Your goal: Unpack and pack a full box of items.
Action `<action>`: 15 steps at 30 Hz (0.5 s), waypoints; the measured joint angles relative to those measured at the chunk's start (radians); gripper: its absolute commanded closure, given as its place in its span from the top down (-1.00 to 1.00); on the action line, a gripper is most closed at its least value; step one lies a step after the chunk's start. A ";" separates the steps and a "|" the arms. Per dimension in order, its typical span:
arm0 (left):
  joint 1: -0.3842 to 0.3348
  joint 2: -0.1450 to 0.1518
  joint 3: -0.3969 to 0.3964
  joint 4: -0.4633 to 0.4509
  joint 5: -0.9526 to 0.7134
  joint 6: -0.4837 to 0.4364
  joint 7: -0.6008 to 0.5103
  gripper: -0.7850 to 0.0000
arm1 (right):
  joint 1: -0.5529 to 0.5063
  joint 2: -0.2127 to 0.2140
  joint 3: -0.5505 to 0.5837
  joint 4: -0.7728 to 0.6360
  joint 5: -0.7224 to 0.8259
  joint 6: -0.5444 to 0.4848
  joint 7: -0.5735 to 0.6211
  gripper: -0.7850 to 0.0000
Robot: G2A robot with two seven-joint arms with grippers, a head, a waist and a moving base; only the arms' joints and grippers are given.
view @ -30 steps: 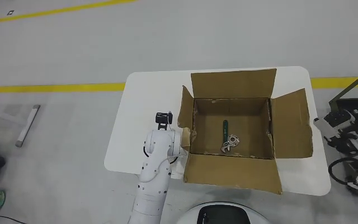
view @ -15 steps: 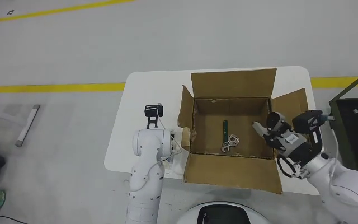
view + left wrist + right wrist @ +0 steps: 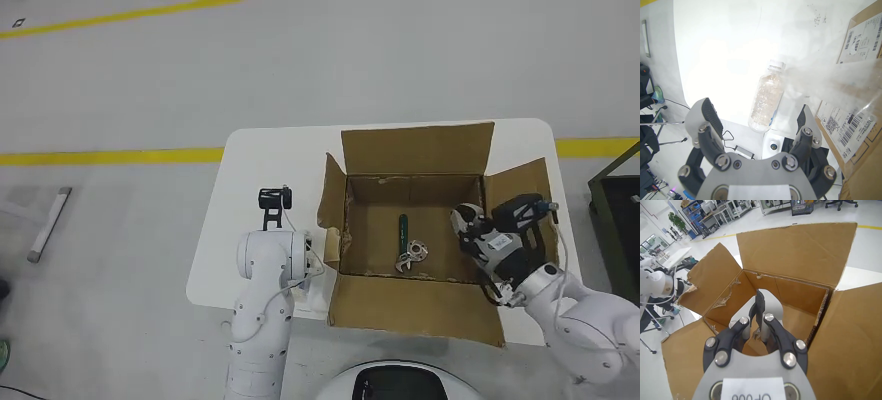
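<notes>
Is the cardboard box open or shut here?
Open: the cardboard box has all four flaps spread outward, and a green-handled tool lies on its floor.

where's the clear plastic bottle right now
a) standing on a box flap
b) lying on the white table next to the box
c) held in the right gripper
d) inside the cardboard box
b: the left wrist view shows the clear plastic bottle lying on its side on the white table, just outside the cardboard box wall, with nothing gripping it.
</notes>
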 measured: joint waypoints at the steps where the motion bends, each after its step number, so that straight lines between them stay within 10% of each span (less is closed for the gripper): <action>1: 0.000 0.000 0.000 0.000 0.000 0.000 0.000 1.00 | 0.027 -0.002 -0.028 0.003 -0.044 0.047 0.035 -1.00; 15: 0.000 0.000 0.000 0.000 0.000 0.000 0.000 1.00 | 0.446 -0.064 -0.448 0.280 -0.374 0.503 0.427 -1.00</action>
